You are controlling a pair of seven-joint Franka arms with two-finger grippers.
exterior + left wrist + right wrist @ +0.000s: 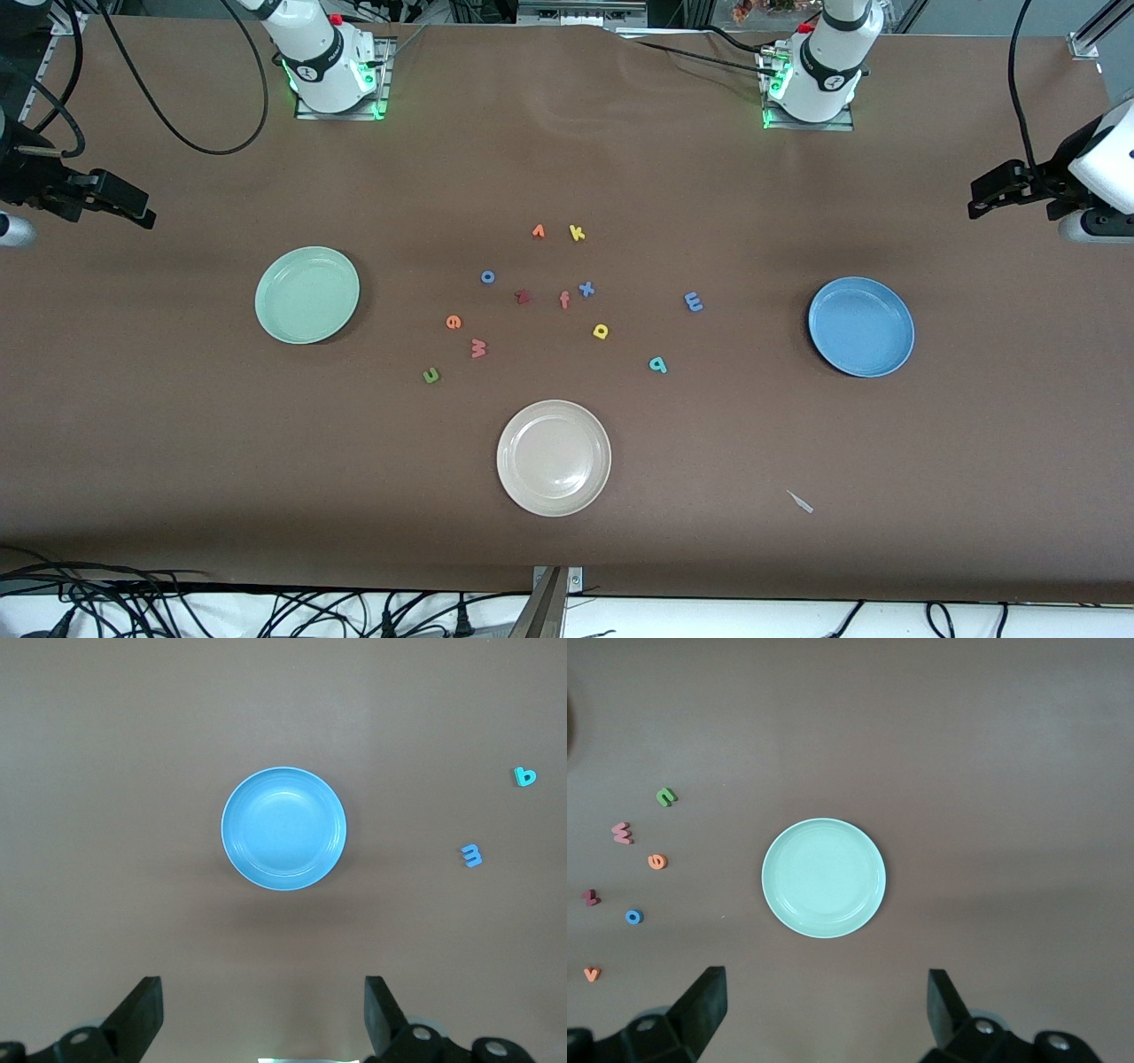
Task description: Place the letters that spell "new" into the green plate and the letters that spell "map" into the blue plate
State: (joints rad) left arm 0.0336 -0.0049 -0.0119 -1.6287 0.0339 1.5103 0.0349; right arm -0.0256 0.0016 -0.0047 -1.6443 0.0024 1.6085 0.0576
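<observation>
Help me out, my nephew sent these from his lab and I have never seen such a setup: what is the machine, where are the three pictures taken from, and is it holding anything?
Two robot arms stand at a brown table. One picture looks down from a high camera facing them; the other two come from cameras on each arm's wrist. The left gripper hangs open over the blue plate, the right gripper open over the green plate. Neither holds anything. Between the plates lie small foam letters, among them a green n, orange e, salmon w, blue m, teal p and yellow a. A beige plate sits nearest the high camera.
</observation>
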